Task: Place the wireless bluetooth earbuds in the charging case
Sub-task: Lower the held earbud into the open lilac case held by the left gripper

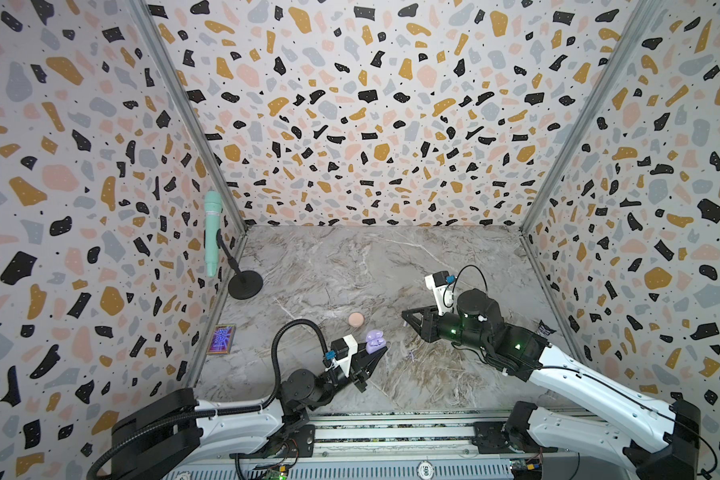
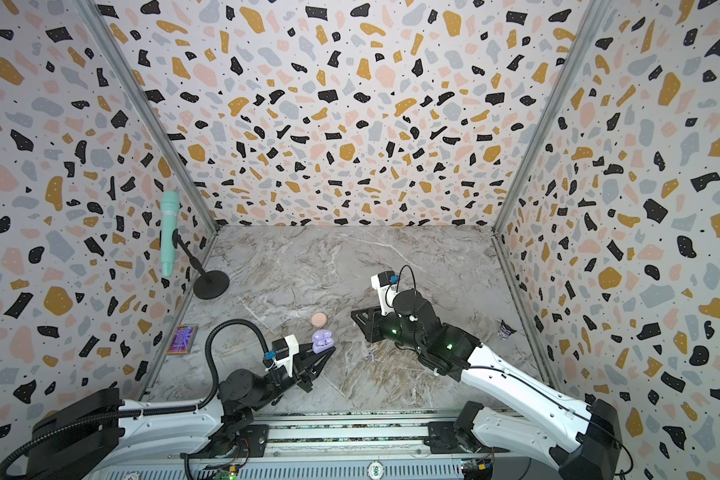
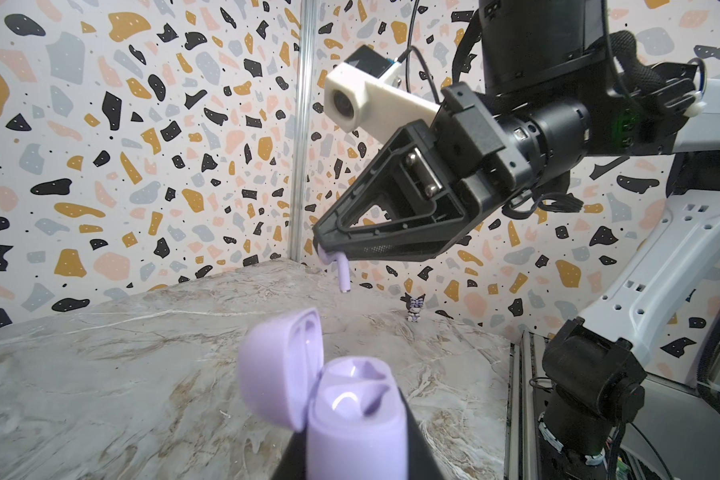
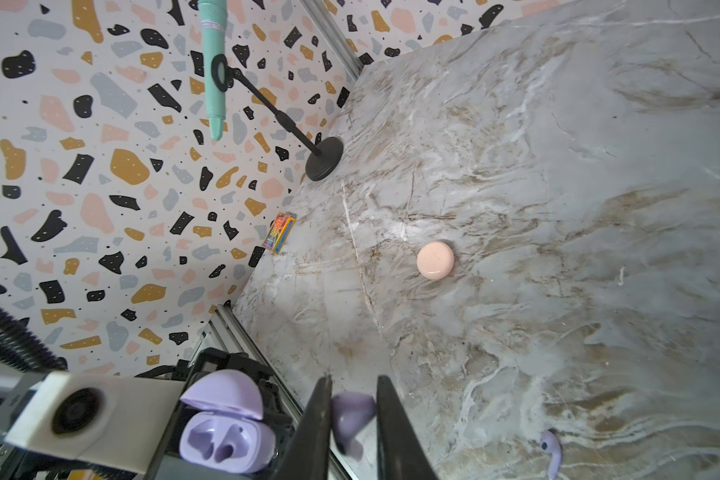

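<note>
Right gripper (image 3: 319, 246) pinches one lavender earbud (image 3: 343, 275) at its tips, stem hanging down. The bud is near the open lavender charging case (image 3: 352, 415) but clear of it. Left gripper (image 1: 380, 352) is clamped on that case, lid flipped up. Second lavender earbud (image 4: 552, 451) lies loose on the marble table (image 1: 350, 266), apart from both grippers. Count: 2 lavender buds and 2 cases, the lavender one plus a closed pink case (image 1: 356, 319) on the table nearby.
</note>
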Available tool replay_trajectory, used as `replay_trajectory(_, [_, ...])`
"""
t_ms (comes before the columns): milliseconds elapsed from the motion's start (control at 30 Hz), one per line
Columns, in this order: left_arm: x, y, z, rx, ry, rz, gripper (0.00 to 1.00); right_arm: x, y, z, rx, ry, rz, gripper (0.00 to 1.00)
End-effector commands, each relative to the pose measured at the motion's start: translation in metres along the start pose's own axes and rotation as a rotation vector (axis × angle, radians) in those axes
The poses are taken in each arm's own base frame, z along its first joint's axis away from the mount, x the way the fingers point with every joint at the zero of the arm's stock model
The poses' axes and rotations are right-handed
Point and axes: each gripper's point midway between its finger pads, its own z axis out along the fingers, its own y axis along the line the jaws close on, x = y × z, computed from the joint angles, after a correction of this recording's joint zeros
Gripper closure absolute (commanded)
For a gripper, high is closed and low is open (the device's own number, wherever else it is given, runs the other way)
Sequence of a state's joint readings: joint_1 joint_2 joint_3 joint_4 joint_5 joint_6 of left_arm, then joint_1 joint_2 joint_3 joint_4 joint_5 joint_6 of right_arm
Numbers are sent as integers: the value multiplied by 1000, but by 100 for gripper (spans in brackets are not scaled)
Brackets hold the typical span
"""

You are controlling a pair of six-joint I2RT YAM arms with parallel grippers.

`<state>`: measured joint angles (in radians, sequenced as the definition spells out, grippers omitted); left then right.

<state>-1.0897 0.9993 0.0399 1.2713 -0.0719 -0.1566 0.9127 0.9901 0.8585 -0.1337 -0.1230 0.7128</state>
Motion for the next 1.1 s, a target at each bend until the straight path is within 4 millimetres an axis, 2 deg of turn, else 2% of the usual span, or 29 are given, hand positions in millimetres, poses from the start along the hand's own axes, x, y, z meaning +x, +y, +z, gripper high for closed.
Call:
replay_trajectory(0, [-22, -1, -1, -4, -90, 8, 100, -20, 28, -9, -65, -68, -47, 80])
replay_trajectory(433, [-21, 0, -2, -8, -86, 9, 100, -9, 62, -8, -139, -80, -109, 81])
replay_trajectory(1067, [-21, -2, -5, 4, -85, 44, 100, 5, 82, 5, -185, -55, -129, 82])
